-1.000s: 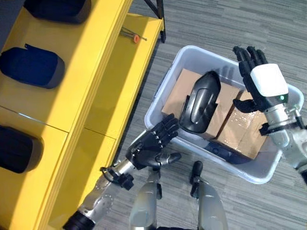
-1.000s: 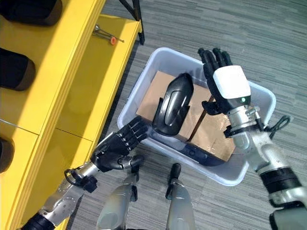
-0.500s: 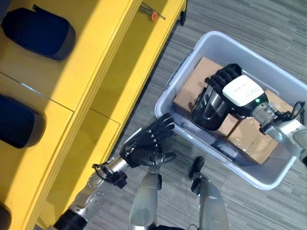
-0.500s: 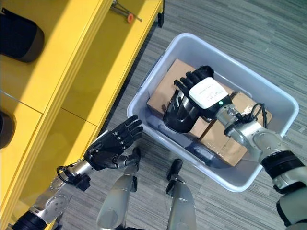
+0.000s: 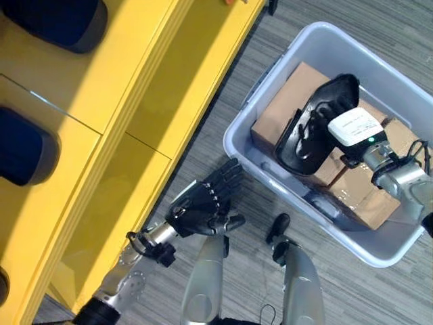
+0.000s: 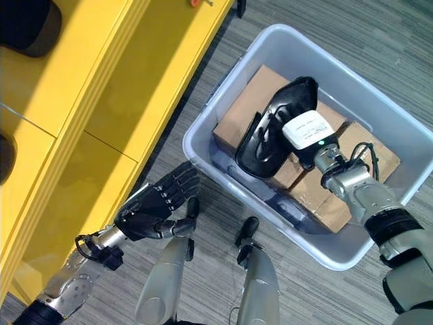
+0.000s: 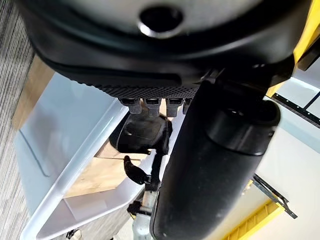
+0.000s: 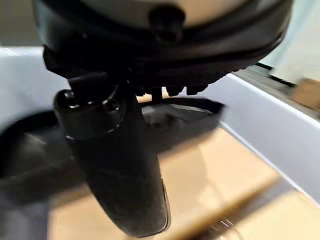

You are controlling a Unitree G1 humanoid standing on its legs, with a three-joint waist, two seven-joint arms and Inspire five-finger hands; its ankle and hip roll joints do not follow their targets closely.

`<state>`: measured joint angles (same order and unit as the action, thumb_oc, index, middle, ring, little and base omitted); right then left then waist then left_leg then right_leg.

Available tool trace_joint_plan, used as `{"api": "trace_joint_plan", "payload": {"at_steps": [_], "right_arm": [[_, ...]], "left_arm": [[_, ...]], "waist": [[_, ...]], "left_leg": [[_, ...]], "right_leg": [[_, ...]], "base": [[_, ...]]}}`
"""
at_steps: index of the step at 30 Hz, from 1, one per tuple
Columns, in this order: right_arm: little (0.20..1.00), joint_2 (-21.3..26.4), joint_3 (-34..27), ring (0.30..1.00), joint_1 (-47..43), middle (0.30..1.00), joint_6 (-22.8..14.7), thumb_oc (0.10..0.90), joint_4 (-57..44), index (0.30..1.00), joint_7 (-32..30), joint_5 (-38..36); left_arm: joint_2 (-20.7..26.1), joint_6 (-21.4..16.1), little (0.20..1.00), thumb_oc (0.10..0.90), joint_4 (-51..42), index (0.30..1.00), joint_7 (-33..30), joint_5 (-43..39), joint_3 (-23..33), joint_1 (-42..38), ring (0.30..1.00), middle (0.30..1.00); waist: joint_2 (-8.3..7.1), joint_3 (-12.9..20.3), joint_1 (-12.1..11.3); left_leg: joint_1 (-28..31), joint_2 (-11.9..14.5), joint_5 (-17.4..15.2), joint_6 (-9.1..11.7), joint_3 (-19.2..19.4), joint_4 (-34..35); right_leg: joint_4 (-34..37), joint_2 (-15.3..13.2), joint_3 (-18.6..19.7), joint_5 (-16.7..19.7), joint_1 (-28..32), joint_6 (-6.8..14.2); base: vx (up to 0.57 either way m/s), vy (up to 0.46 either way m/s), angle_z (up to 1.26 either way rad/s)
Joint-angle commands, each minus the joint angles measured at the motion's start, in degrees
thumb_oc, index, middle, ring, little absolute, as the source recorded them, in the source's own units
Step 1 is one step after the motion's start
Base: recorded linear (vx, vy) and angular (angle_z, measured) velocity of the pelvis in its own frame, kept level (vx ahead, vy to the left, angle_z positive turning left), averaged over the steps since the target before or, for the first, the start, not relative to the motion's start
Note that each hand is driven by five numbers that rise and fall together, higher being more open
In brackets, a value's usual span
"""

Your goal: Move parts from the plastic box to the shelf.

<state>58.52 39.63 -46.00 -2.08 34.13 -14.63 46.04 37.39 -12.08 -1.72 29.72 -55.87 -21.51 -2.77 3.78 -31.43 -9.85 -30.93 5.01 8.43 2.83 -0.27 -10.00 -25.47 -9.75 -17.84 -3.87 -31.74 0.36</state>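
Right hand (image 6: 306,130) fingers spread over the black part (image 6: 270,135) atop cardboard boxes (image 6: 247,115) in the plastic box (image 6: 352,74); left hand (image 6: 152,210) fingers spread, outside.

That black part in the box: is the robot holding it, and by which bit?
Not yet. The right hand is open over the black part, not yet gripping it, as it lies on the cardboard boxes. The left hand holds nothing.

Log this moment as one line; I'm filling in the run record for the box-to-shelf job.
stage: reaching for part | right hand: open over black part in plastic box | left hand: open, outside box | shelf: not reached
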Motion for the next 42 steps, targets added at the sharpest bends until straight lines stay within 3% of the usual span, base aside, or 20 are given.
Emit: {"api": "trace_joint_plan", "payload": {"at_steps": [1,5,8,15,23,28,32,39,40,41,42], "right_arm": [[1.000,3.4,-3.2,1.000,-5.2,1.000,8.0,0.900,0.1,1.000,-7.9,-1.6],[1.000,1.9,-8.7,1.000,-1.7,1.000,7.2,0.900,2.3,1.000,-14.0,1.4],[1.000,1.9,-9.4,1.000,-1.2,1.000,5.2,0.900,2.5,1.000,-14.1,2.6],[1.000,1.8,-4.9,1.000,-3.9,1.000,0.6,0.900,2.7,1.000,-9.4,4.5],[1.000,1.6,-2.3,1.000,-5.9,1.000,1.7,0.900,2.3,1.000,-12.2,6.9],[1.000,1.1,-2.7,1.000,-5.7,1.000,-0.9,0.900,-0.9,1.000,-12.2,11.0],[1.000,0.6,-2.0,1.000,-4.6,1.000,-0.5,0.900,-1.6,1.000,-11.7,12.2],[1.000,0.5,1.1,1.000,-5.2,1.000,-0.6,0.900,0.7,1.000,-3.0,9.7],[0.506,0.3,2.3,0.506,-6.0,0.506,0.6,0.547,2.0,0.506,1.4,8.5],[0.506,0.3,2.4,0.506,-6.1,0.506,0.6,0.547,2.1,0.506,1.5,8.5],[0.300,0.0,3.3,0.300,-6.7,0.300,0.2,0.400,3.3,0.300,4.0,6.9]], "left_arm": [[-0.6,-2.9,1.000,0.900,-7.5,1.000,4.5,-0.7,2.1,1.8,1.000,1.000],[-0.9,-2.4,1.000,0.900,-7.9,1.000,4.6,-0.1,2.3,2.1,1.000,1.000],[-1.0,-2.0,1.000,0.900,-7.6,1.000,4.9,-0.9,2.3,1.9,1.000,1.000],[-1.1,-1.7,1.000,0.900,-7.3,1.000,3.9,-1.3,2.0,0.2,1.000,1.000],[-0.8,-1.8,1.000,0.900,-7.4,1.000,3.3,-1.6,1.6,-0.1,1.000,1.000],[-1.2,-1.8,1.000,0.900,-7.5,1.000,3.4,-1.2,1.8,0.4,1.000,1.000],[-1.1,-1.8,1.000,0.900,-7.2,1.000,4.7,-1.3,1.3,0.8,1.000,1.000],[-0.8,-1.9,1.000,0.900,-6.6,1.000,4.9,-1.2,1.2,0.8,1.000,1.000],[-0.8,-1.7,1.000,0.900,-6.7,1.000,4.9,-1.6,1.4,0.7,1.000,1.000],[-0.8,-1.7,1.000,0.900,-6.7,1.000,4.9,-1.6,1.4,0.7,1.000,1.000],[-0.9,-1.3,1.000,0.900,-6.5,1.000,4.6,-2.1,1.4,0.6,1.000,1.000]], "waist": [[2.08,1.6,-0.7],[2.51,1.6,0.0],[2.60,1.6,0.2],[2.96,1.6,0.5],[3.35,1.6,0.1],[3.30,1.6,0.0],[2.74,1.6,0.2],[2.59,1.6,-0.4],[2.57,1.6,-0.6],[2.57,1.6,-0.5],[2.58,1.6,-0.7]], "left_leg": [[1.7,0.8,-2.9,-0.6,3.9,2.7],[1.6,0.9,-2.9,-0.4,4.4,3.0],[1.6,1.0,-2.9,-0.3,4.7,3.2],[0.9,1.1,-2.7,0.0,5.3,3.1],[-0.2,1.1,-2.5,-0.1,5.2,3.0],[-0.8,1.0,-2.5,-0.1,5.2,2.9],[0.3,0.4,-3.8,0.1,5.1,2.6],[-0.8,0.4,-3.9,0.0,4.7,1.8],[-1.6,0.2,-4.2,-0.2,4.6,0.8],[-1.6,0.3,-4.2,-0.2,4.6,0.8],[-2.3,0.1,-4.5,-0.3,4.4,0.0]], "right_leg": [[-9.8,4.0,0.3,-9.6,1.2,0.0],[-10.0,4.0,0.8,-9.8,0.8,0.1],[-9.9,4.0,1.0,-9.8,0.6,0.2],[-9.7,4.0,1.3,-9.6,-0.4,0.3],[-11.0,3.5,1.1,-10.0,-1.8,0.1],[-11.7,3.2,0.9,-10.3,-2.4,0.2],[-12.4,2.4,1.5,-11.7,-1.5,0.9],[-13.0,2.1,1.0,-11.7,-2.3,1.0],[-13.2,1.9,1.0,-11.6,-3.0,0.9],[-13.2,1.9,1.0,-11.6,-3.0,0.9],[-13.5,1.9,1.0,-11.6,-3.6,0.8]], "base": [[-0.07,0.017,0.00],[0.00,0.000,0.00],[0.00,0.000,0.00],[-0.01,-0.004,-0.03],[0.00,0.002,-0.02],[0.02,0.000,0.00],[0.04,-0.005,0.02],[0.00,-0.014,0.01],[0.00,0.000,0.00],[0.00,0.000,0.00],[0.00,0.000,0.00]]}}
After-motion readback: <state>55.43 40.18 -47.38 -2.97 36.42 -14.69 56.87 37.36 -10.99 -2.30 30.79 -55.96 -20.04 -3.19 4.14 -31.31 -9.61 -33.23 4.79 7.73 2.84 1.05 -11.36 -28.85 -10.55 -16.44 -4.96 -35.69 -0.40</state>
